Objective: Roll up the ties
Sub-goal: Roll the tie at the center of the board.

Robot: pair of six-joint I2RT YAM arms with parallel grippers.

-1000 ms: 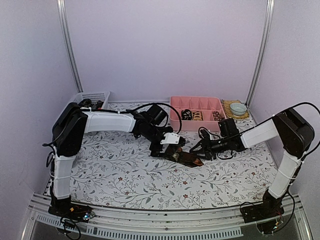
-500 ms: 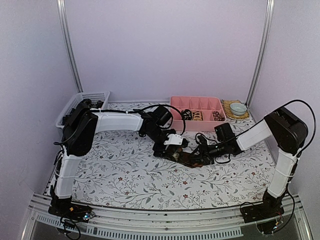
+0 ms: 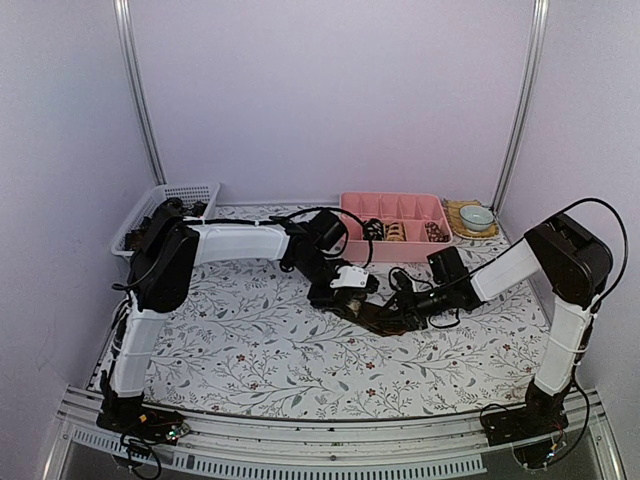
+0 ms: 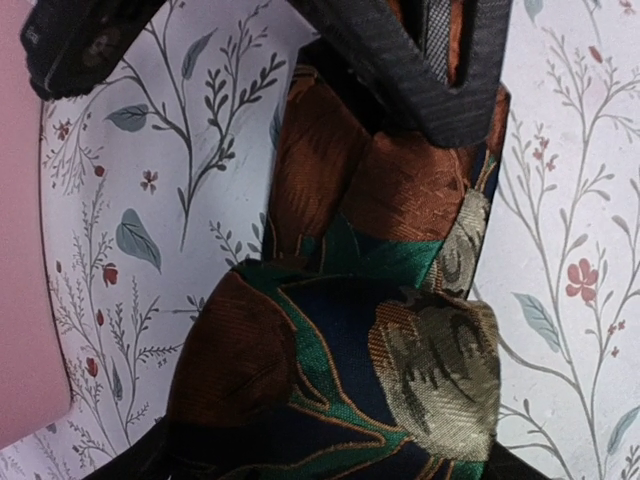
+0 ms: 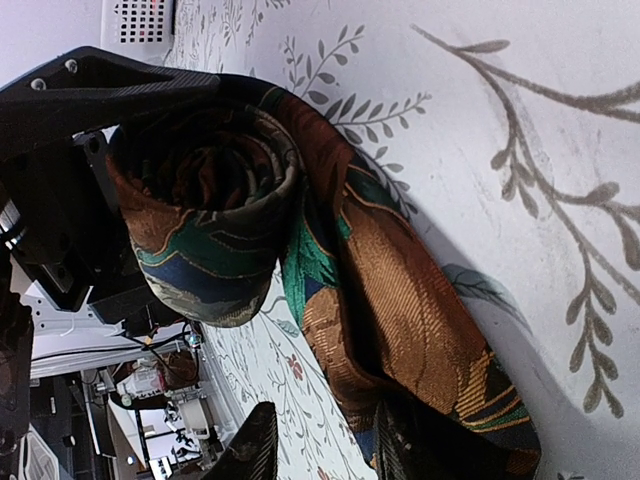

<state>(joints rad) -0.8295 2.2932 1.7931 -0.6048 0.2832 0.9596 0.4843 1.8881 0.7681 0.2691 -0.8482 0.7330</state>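
Observation:
A dark brown tie [image 3: 378,316] with green, navy and tan patterning lies mid-table, one end rolled into a coil [image 5: 210,220]. Its flat tail [image 5: 400,310] runs along the cloth. My left gripper [image 3: 348,298] straddles the coil [image 4: 330,370], its fingers [image 5: 110,80] pressed against the coil's sides. My right gripper [image 3: 402,312] sits low at the tail, jaws partly apart with bare cloth showing between them [image 5: 325,450]. One of its fingers [image 4: 420,80] rests on the tail fabric just beyond the coil. Several rolled ties [image 3: 397,232] sit in the pink tray [image 3: 350,225].
A white mesh basket [image 3: 185,192] holding dark fabric stands at the back left. A small bowl [image 3: 477,215] on a mat sits right of the tray. The tray's wall [image 4: 20,250] is close beside the left gripper. Floral cloth covers the table.
My left gripper stayed almost in place and its jaws narrowed around the coil. The right gripper lowered toward the table, its jaws unchanged.

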